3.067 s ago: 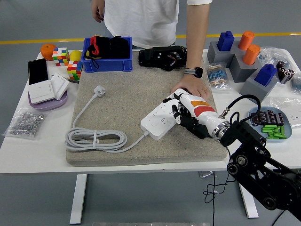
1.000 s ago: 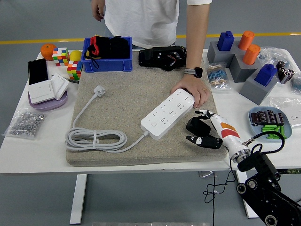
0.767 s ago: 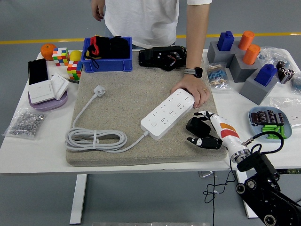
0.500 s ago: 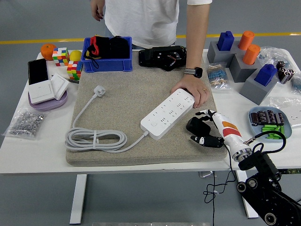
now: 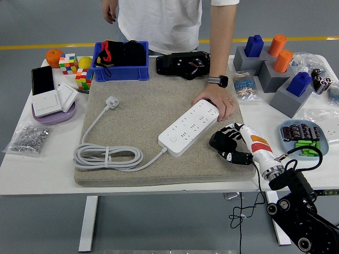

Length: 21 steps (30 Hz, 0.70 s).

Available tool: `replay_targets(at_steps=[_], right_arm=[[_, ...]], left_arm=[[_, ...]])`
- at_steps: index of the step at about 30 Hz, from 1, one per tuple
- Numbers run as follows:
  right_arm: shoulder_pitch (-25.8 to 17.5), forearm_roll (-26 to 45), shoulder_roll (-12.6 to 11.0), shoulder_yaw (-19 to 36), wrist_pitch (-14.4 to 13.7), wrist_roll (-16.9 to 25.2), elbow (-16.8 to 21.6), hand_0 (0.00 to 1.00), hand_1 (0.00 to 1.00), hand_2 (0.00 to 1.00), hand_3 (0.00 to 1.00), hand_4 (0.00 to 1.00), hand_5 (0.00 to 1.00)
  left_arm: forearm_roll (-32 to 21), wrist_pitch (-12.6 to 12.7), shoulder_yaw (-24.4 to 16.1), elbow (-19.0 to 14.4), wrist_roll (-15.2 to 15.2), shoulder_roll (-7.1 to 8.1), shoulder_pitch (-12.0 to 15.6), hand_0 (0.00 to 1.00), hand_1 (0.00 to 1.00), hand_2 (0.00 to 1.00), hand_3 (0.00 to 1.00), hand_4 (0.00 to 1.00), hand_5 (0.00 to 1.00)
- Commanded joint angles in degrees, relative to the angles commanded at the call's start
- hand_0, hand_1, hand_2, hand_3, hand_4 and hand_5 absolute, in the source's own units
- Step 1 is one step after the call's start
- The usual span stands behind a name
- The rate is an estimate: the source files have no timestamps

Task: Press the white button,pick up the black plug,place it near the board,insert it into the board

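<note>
— Fingers first: what is the right hand (image 5: 232,145) doing?

— They are curled around the black plug (image 5: 219,141), which sits low over the beige mat (image 5: 137,114) near its right, near corner. The white forearm with the orange patch runs back toward the lower right.

— And the board?

— White power strip (image 5: 189,127), lying diagonally on the mat, just left of the plug. Plug and strip are close, but I cannot tell whether they touch. The white button (image 5: 173,139) is at the strip's near-left end.

— Is anyone holding it?

— A person stands at the far side of the worktop (image 5: 37,164). The person's hand (image 5: 216,101) rests on the strip's far-right end, a watch on the wrist.

— Where does the strip's cable go?

— It leaves the near-left end and runs to a grey-white coil (image 5: 107,157) at the mat's near-left, then up to a white plug (image 5: 112,101) lying on the mat's far-left part.

— Left arm?

— Not visible.

— Anything else around?

— A blue bin (image 5: 121,72) at the far edge of the mat, puzzle cubes (image 5: 76,70) to its left, a light-blue tray (image 5: 296,153) of green and dark parts on the right, and grey blocks (image 5: 278,79) with blue and orange pieces at the far right.
</note>
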Motion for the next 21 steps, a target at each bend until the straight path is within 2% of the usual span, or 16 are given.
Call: replay_targets(at_steps=[11, 12, 17, 18, 21], right_arm=[[0.83, 0.84, 0.05, -0.39, -0.9, 0.69, -0.72, 0.471, 0.474, 0.48, 0.6, 0.833, 0.043], [0.85, 0.95, 0.03, -0.41, -1.18, 0.92, -0.71, 0.45, 0.422, 0.432, 0.575, 0.774, 0.002], [0.77, 1.41, -0.05, -0.37, -2.24, 1.94, -0.64, 0.45, 0.422, 0.432, 0.575, 0.774, 0.002], [0.73, 1.45, -0.06, -0.32, -2.36, 2.09, -0.59, 0.418, 0.371, 0.392, 0.545, 0.771, 0.002], [0.59, 1.77, -0.14, -0.22, -2.64, 2.56, -0.28, 0.418, 0.371, 0.392, 0.545, 0.771, 0.002]], left_arm=[[-0.03, -0.01, 0.06, 0.0, -0.01, 0.05, -0.1, 0.684, 0.676, 0.659, 0.688, 0.575, 0.187], [-0.07, 0.0, 0.08, 0.0, -0.01, 0.05, -0.09, 0.684, 0.676, 0.659, 0.687, 0.575, 0.186], [-0.13, 0.0, 0.07, 0.0, 0.0, 0.05, -0.03, 0.684, 0.676, 0.659, 0.687, 0.575, 0.186], [-0.11, 0.0, 0.07, 0.0, 0.01, 0.05, -0.03, 0.684, 0.676, 0.659, 0.688, 0.574, 0.186], [-0.03, -0.01, 0.03, 0.0, 0.01, 0.03, -0.02, 0.684, 0.676, 0.659, 0.688, 0.574, 0.186]])
